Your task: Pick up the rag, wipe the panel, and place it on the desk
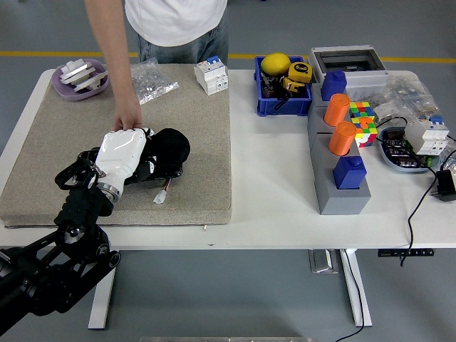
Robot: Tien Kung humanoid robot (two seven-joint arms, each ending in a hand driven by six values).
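A flat black panel (153,171) lies on the beige mat (196,135). My left hand (122,154), white-shelled, presses a black rag (169,147) onto the panel's right end, with the fingers curled on the rag. A person's hand (128,120) rests on the mat at the panel's far edge, just above my hand. Most of the panel is hidden under my hand and the rag. My right hand is out of view.
A purple dish (80,80) with white parts, a plastic bag of small parts (152,80) and a white breaker (211,75) sit at the mat's far edge. A blue bin (282,89), grey blocks with orange cylinders (339,142) and a colour cube (362,121) stand to the right.
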